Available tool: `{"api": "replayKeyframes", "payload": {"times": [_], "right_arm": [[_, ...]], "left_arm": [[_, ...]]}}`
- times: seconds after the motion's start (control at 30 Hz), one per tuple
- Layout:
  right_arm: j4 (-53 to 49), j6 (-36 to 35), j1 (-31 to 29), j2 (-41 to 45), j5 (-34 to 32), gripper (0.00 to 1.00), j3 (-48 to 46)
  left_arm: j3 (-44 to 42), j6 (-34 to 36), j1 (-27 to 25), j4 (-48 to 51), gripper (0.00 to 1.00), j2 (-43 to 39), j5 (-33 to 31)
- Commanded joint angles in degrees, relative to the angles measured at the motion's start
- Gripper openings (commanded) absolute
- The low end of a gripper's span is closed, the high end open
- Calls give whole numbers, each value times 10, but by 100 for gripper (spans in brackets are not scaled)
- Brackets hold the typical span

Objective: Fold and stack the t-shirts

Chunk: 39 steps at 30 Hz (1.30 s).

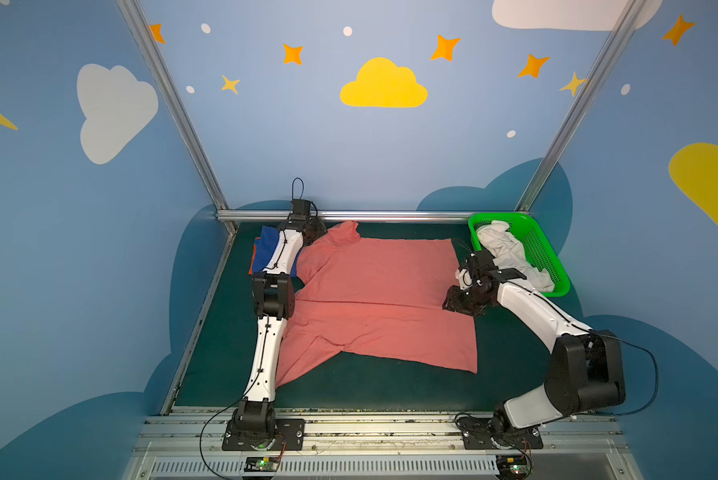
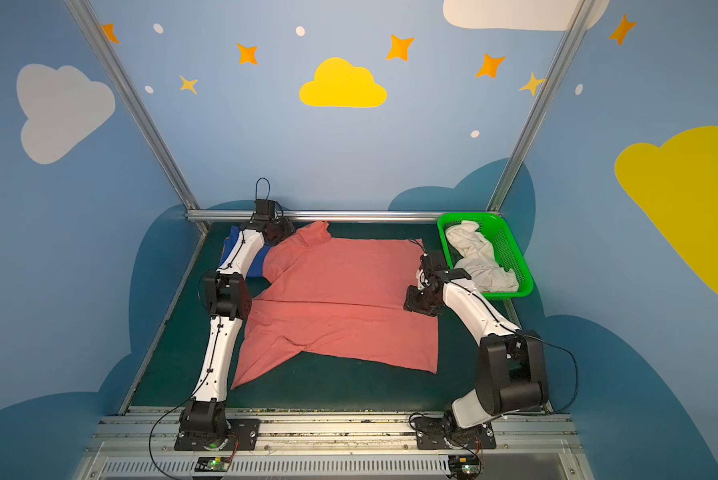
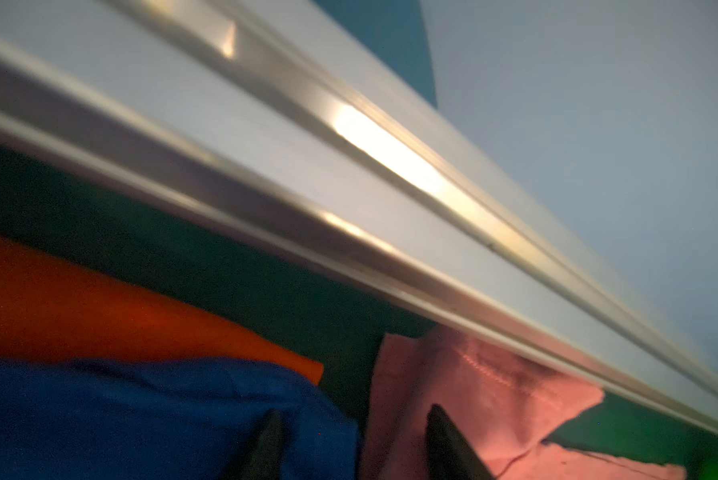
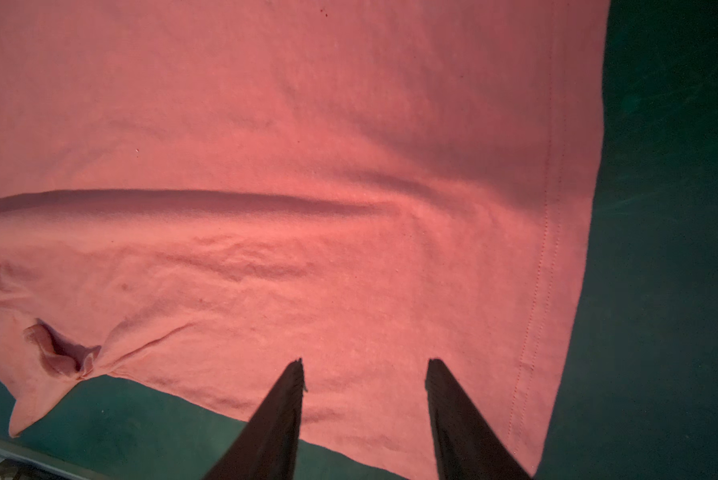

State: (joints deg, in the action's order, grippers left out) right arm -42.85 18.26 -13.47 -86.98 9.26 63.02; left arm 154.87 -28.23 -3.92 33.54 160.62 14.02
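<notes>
Though creased, salmon-pink t-shirt [image 1: 382, 299] on mat [image 1: 390, 386].

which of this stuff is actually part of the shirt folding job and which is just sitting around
Part of the job:
- pink shirt, spread on the mat
- blue shirt, folded, on the orange shirt
- white shirt, crumpled in the green basket

Just around:
- green basket
- metal rail at the back

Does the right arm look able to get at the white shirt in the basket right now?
Probably yes. The white shirt lies uncovered in the open basket, close beside the right arm. The right pincer hangs open and empty over the pink shirt, so only the basket's rim stands between.
</notes>
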Motion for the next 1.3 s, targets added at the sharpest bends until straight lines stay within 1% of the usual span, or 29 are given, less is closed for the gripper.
{"api": "replayKeyframes", "payload": {"times": [0.0,0.1,0.17,0.2,0.27,0.37,0.4,0.43,0.5,0.53,0.57,0.6,0.67,0.7,0.8,0.9,1.0,1.07,1.13,1.2,1.27], "right_arm": [[-3,6,-4,-4,-3,50,12],[-4,6,-4,-4,-5,50,12],[-4,5,-4,-5,-5,50,13],[-4,5,-3,-5,-5,50,13],[-4,4,-4,-6,-5,50,13],[-3,4,-4,-11,-4,50,12],[-3,4,-5,-13,-3,50,11],[-4,5,-4,-15,-2,50,11],[-4,6,-6,-16,2,50,12],[-4,5,-8,-15,4,50,13],[-6,5,-10,-14,5,50,15],[-8,6,-13,-12,7,50,17],[-12,5,-22,-5,8,50,24],[-14,6,-29,0,9,50,27],[-14,9,-51,13,12,51,37],[-8,18,-80,25,24,51,43],[19,33,-113,33,54,51,38],[32,40,-137,32,60,51,33],[33,44,-151,28,53,51,32],[32,46,-158,25,50,50,29],[37,45,-162,30,46,50,20]], "left_arm": [[5,-4,-3,-25,44,-8,54],[4,-6,-4,-33,34,-11,73],[2,-5,-4,-36,26,-13,75],[1,-4,-4,-37,23,-15,72],[-3,1,-4,-37,21,-20,66],[-15,11,-4,-38,20,-32,41],[-21,13,-3,-38,23,-37,27],[-26,15,-3,-39,29,-43,16],[-37,21,-2,-42,45,-54,-2],[-41,22,-2,-42,47,-59,-9],[-44,22,-2,-43,52,-65,-14],[-46,23,-1,-44,60,-72,-15],[-49,26,-1,-42,72,-85,-36],[-51,29,-1,-41,76,-94,-40],[-58,36,-1,-36,80,-123,-46],[-63,43,-1,-3,81,-160,-66],[-73,65,-3,68,81,-207,-95],[-94,78,-4,129,80,-249,-116],[-143,87,-8,176,76,-299,-132],[-242,98,-16,203,69,-366,-141],[-377,104,-35,196,65,-451,-154]]}}
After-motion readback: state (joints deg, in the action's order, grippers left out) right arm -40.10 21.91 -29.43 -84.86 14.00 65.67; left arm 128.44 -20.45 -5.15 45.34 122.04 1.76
